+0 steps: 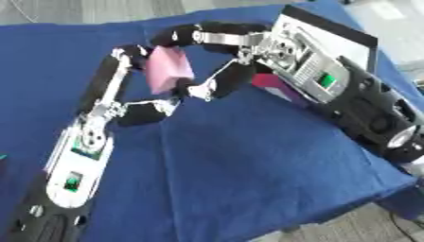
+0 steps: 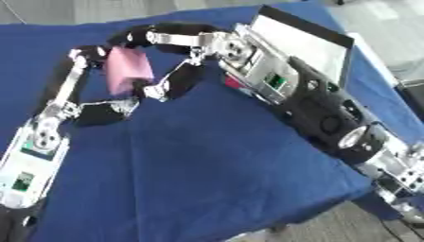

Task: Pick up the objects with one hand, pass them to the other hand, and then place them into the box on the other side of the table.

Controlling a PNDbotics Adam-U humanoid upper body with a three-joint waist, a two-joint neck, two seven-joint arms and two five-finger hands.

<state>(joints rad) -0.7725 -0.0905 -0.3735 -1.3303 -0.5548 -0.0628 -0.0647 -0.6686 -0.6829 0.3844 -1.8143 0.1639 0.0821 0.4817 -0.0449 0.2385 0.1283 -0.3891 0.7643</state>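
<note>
Both hands (image 1: 124, 90) (image 1: 219, 61) clasp pink block (image 1: 169, 69) (box (image 2: 302, 45) partly hidden).

no readable text, labels, brands or numbers anywhere in either view.

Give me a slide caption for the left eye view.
Both hands, left and right, hold a pink block above the blue table.

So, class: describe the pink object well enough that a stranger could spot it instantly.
Start at the blue tablecloth and follow both black-and-silver arms to where they meet at the far side. Between the left hand and right hand sits a pale pink block, the only pink, soft-coloured thing there.
</note>
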